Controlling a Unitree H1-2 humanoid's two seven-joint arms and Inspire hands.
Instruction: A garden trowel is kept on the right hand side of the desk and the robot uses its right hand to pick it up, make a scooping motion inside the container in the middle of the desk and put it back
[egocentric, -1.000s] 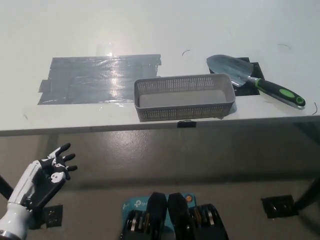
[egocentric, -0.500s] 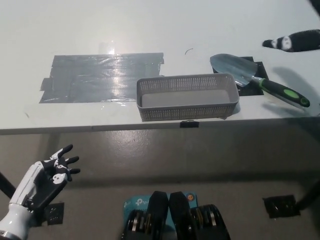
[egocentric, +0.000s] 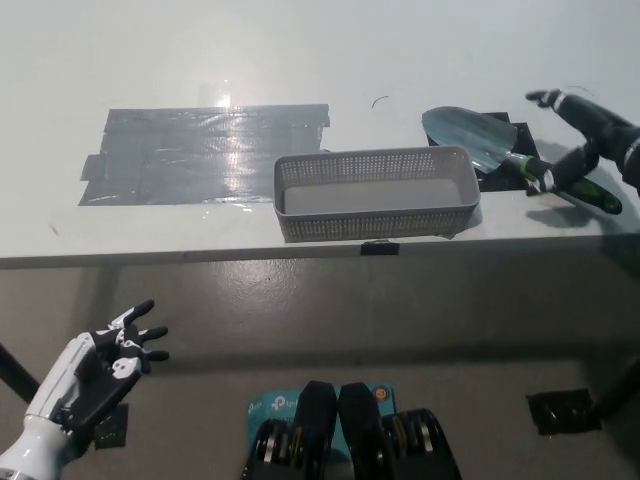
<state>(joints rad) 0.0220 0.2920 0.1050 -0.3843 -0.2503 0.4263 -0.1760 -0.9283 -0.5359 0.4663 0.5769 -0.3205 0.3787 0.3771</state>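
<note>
1. Head view, where things lie: the garden trowel (egocentric: 468, 136) lies flat on the right side of the desk (egocentric: 300, 60), its blade just beside the far right corner of the container (egocentric: 376, 192). Its black and green handle runs toward the desk's right front edge.
2. Head view, right hand: the right hand (egocentric: 590, 135) hovers at the handle with its fingers spread and nothing gripped. 1 lower finger looks very near the handle, but I cannot tell whether it touches.
3. Head view, left hand: the left hand (egocentric: 105, 358) rests below the desk's front edge at lower left, open and holding nothing.
4. The step in hand appears to be the grasp. It would go best if the palm settles over the middle of the handle and the fingers wrap across it, not along it.
5. Close firmly before lifting, as the blade end probably pulls the tool down.
6. Lift straight up first, so the blade clears the container's wall without nudging it.
</note>
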